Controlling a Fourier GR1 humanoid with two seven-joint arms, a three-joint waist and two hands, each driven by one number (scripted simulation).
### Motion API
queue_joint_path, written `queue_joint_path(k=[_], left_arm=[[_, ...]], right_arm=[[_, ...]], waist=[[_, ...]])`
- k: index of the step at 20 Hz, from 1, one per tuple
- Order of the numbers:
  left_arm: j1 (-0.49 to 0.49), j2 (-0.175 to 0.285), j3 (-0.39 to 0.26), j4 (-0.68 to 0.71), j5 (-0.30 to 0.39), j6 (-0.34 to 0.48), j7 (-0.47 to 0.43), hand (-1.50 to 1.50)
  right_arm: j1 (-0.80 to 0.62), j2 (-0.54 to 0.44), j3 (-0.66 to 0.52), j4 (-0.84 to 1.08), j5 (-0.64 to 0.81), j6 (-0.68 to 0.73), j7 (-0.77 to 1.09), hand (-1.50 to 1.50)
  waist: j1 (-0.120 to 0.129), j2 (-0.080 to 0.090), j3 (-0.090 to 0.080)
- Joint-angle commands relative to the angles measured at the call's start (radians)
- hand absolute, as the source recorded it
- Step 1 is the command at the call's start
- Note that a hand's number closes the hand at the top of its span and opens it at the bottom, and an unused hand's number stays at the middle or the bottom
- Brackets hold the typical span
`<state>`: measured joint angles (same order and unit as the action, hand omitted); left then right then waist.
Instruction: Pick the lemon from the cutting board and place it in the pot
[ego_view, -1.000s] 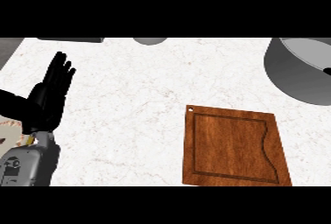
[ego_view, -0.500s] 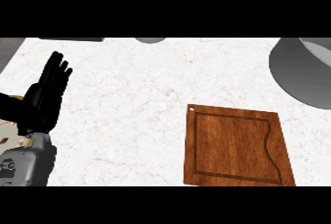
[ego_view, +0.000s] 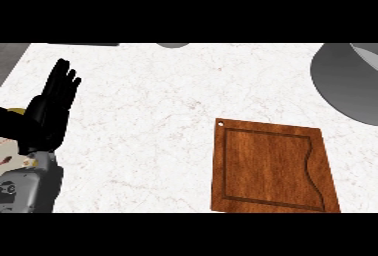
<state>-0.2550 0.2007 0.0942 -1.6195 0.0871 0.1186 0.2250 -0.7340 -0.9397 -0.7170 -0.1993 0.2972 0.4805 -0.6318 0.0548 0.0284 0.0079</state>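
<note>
You will find no lemon on the cutting board (ego_view: 269, 167): its brown top lies bare, and the fruit shows nowhere on the tabletop (ego_view: 148, 125) either, so where it is cannot be told from this view. The board sits flat at the near right, slightly skewed, with its small hanging hole at the far left corner. The grey pot (ego_view: 343, 80) stands just beyond it at the far right, partly cut off by the edge, and what is inside it is not visible. That pairing puts pick-up and drop-off close together on the right side, which suggests the work belongs to your right hand, though it is out of sight. Your left hand (ego_view: 48, 112) rests at the left edge, fingers straight, spread and pointing up, holding nothing, well apart from the board, seemingly parked there to keep out of the way.
</note>
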Motion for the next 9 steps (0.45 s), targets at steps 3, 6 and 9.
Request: queue_joint_path(k=[3, 6, 9], left_arm=[[-0.022, -0.035, -0.021, 0.016, -0.019, 0.027, -0.013, 0.00], [-0.026, 0.012, 0.005, -0.009, 0.003, -0.003, 0.031, 0.00], [-0.019, -0.011, 0.003, 0.032, -0.021, 0.019, -0.030, 0.00]], right_arm=[[0.014, -0.057, -0.002, 0.019, -0.005, 0.105, -0.024, -1.50], [0.039, -0.048, 0.003, 0.015, 0.000, 0.085, -0.047, -1.50], [0.070, -0.041, 0.001, 0.018, -0.005, 0.094, -0.071, -1.50]], waist=[[-0.002, 0.006, 0.004], [0.008, 0.002, 0.004], [-0.006, 0.003, 0.003]])
